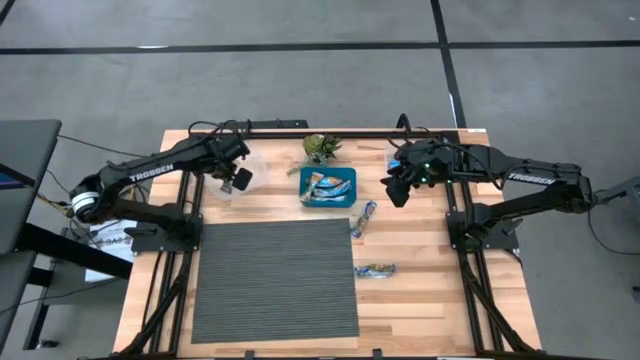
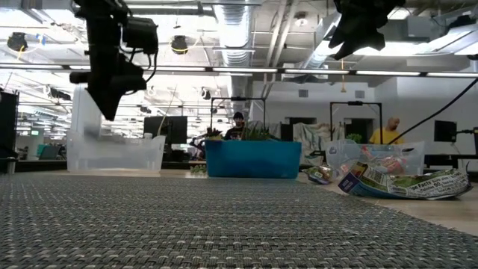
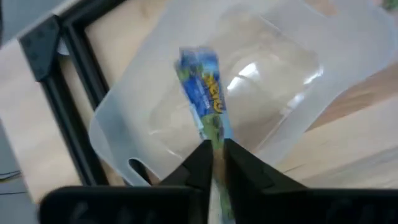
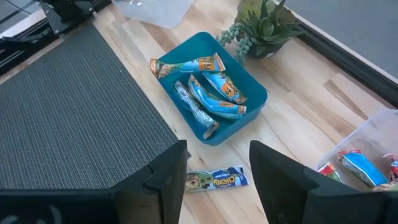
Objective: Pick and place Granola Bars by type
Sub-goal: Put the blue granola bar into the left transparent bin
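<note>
Between the pinched fingers of the left hand point(image 3: 214, 163) hangs a blue bar point(image 3: 204, 93), its length pointing straight down into the clear tub point(image 3: 155, 124) directly beneath. Farther off, the right hand point(image 4: 214, 171) hovers open and empty above a loose bar point(image 4: 217, 180) on the counter point(image 4: 298, 106).

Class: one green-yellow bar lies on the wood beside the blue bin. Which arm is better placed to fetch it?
The right. Its tool hangs open above that bar, while the left tool is shut on a bar over the clear bin.
</note>
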`<state>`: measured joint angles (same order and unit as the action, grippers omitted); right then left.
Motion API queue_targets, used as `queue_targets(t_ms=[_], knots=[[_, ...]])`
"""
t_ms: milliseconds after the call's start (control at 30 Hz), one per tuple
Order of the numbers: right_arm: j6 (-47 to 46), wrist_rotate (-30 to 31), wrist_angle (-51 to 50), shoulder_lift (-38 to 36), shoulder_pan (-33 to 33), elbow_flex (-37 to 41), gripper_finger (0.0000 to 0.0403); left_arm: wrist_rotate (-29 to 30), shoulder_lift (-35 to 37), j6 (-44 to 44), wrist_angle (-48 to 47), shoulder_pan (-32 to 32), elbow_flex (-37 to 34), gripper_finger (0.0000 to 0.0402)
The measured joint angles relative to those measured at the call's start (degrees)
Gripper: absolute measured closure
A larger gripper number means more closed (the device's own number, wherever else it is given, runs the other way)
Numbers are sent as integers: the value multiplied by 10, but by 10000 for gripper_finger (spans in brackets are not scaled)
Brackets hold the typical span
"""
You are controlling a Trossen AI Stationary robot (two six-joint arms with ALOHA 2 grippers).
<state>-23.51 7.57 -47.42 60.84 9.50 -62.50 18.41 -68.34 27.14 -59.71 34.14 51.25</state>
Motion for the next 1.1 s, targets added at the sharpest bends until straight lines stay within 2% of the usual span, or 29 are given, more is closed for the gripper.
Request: queue_targets(t_ms=[133, 267, 433, 633, 933, 1100], knots=[[4, 0, -1, 0, 0, 0, 239, -12, 0, -11, 15, 23, -9, 305], [52, -2, -16, 0, -10, 0, 237, -2, 1, -11, 35, 28, -9, 239], [115, -4, -57, 28, -37, 0, 238, -21, 19, -6, 78, 8, -9, 196], [131, -89, -102, 94, -95, 0, 238, -47, 62, 4, 156, -52, 23, 196], [135, -118, -94, 196, -213, 0, 238, -104, 111, -44, 353, -154, 43, 216], [108, -137, -62, 262, -251, 0, 239, -135, 113, -65, 403, -185, 43, 220]])
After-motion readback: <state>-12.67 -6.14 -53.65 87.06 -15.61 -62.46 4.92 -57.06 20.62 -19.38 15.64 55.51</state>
